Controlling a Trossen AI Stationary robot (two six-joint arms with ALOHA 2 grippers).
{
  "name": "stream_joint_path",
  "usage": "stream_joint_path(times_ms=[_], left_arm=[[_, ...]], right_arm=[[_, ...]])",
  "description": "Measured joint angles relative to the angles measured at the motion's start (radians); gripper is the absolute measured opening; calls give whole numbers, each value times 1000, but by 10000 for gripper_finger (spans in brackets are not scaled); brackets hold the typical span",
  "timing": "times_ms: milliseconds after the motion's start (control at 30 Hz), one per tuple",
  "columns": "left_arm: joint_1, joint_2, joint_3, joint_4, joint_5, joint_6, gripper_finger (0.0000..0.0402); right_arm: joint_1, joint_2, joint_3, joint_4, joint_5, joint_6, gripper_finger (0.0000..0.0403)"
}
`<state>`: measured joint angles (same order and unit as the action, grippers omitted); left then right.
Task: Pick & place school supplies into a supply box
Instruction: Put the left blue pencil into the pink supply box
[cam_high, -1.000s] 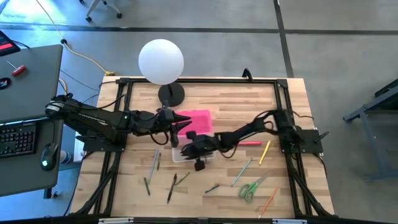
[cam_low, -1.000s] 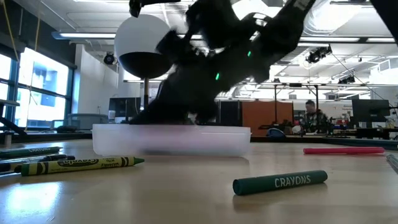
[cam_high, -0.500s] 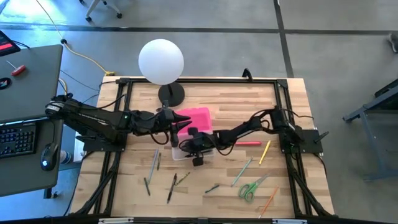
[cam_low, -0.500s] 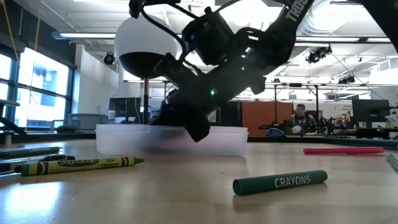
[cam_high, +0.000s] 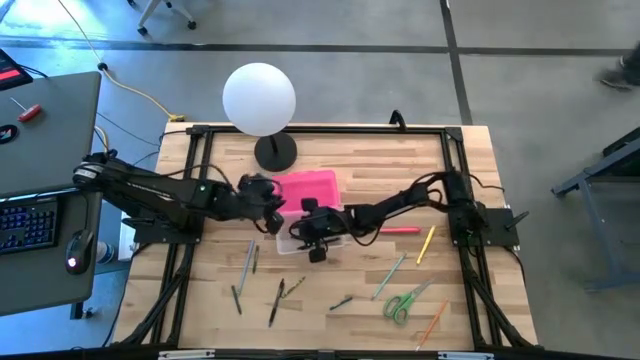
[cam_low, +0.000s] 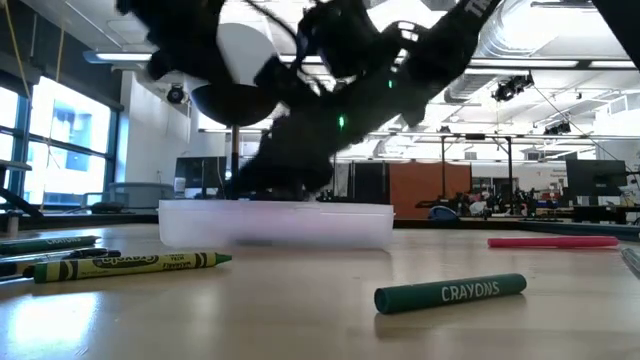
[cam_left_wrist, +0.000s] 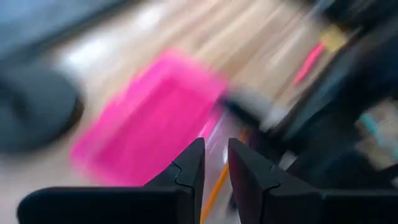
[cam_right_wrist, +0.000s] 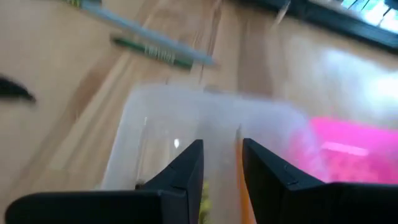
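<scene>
While your right gripper (cam_high: 318, 232) hangs over the box (cam_high: 305, 240), fingers parted and empty, an orange pencil (cam_right_wrist: 241, 186) lies inside; scissors (cam_high: 404, 301) beside it remain.

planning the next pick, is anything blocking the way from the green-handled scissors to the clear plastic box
Nothing tall is. Between the green-handled scissors and the clear plastic box lie only flat pencils on the table. The right gripper hangs over the box's opening, though.
</scene>
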<state>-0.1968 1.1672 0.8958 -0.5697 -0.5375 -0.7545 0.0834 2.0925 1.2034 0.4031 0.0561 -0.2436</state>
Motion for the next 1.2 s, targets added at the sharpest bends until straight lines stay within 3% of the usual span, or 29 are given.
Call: stream_joint_path(times_ms=[233,500,633,933,1200], left_arm=[[-124,73,-1,-260,108,-437,101],[-372,199,0,-402,131,-946,101],[-461,278,0,-421,127,-1112,101],[-484,473,0,-379,213,-1189,101],[-484,506,0,-337,187,-1192,101]], right_arm=[[-4,-100,0,-88,-3,-1,90],[-22,-138,0,-146,-3,-9,90],[-33,-138,0,-162,-3,-11,90],[-30,-138,0,-152,-3,-11,90],[-25,-138,0,-152,-4,-22,91]])
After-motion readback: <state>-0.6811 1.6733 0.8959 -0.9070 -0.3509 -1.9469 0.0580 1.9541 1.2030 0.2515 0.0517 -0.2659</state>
